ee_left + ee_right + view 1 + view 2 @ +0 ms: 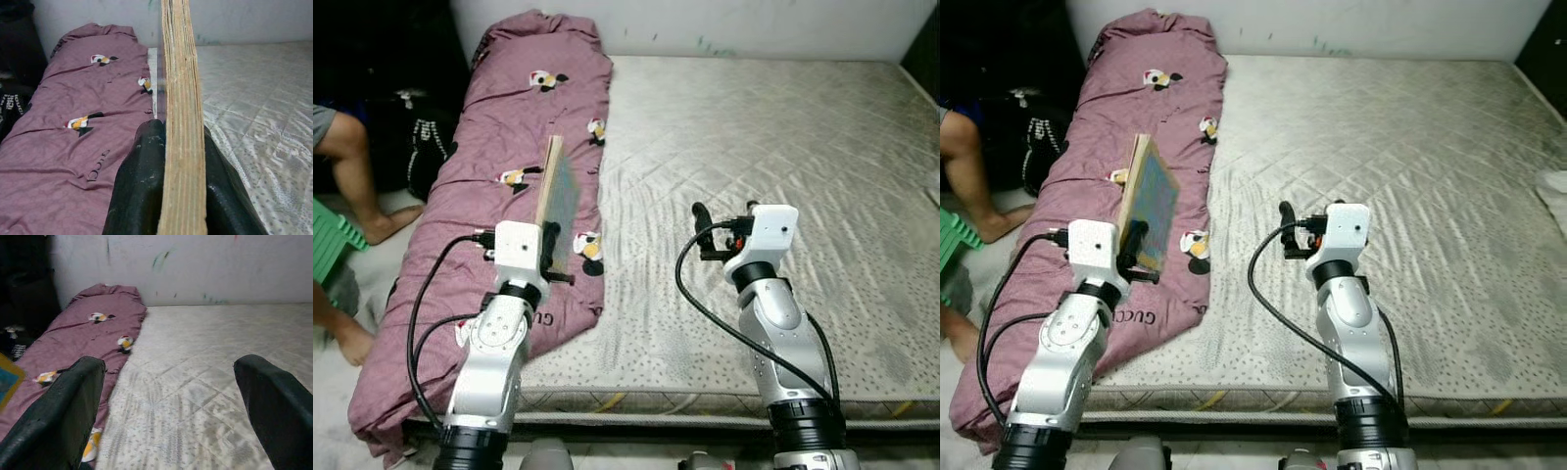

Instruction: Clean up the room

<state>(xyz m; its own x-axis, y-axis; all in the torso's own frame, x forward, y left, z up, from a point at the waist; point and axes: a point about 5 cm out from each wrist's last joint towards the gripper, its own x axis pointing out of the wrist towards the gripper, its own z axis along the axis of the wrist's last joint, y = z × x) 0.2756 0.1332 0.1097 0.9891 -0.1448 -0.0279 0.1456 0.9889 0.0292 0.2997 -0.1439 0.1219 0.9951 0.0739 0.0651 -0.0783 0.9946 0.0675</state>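
A: Where is the book?

B: Clamped upright between the left gripper's black fingers, page edges toward its wrist camera, held above the purple quilt.

A: How should it be set down?

B: I'd keep the grip firm and lower it flat, not drop it.

A: And the right gripper?

B: Fingers spread apart, empty, over bare mattress ahead. The white wall lies beyond; a person's leg sits off left.

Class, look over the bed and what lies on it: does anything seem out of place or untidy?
Yes. The purple quilt lies bunched in a long roll on the mattress's left side, not spread out. The left gripper holds a book upright above it, off any shelf.
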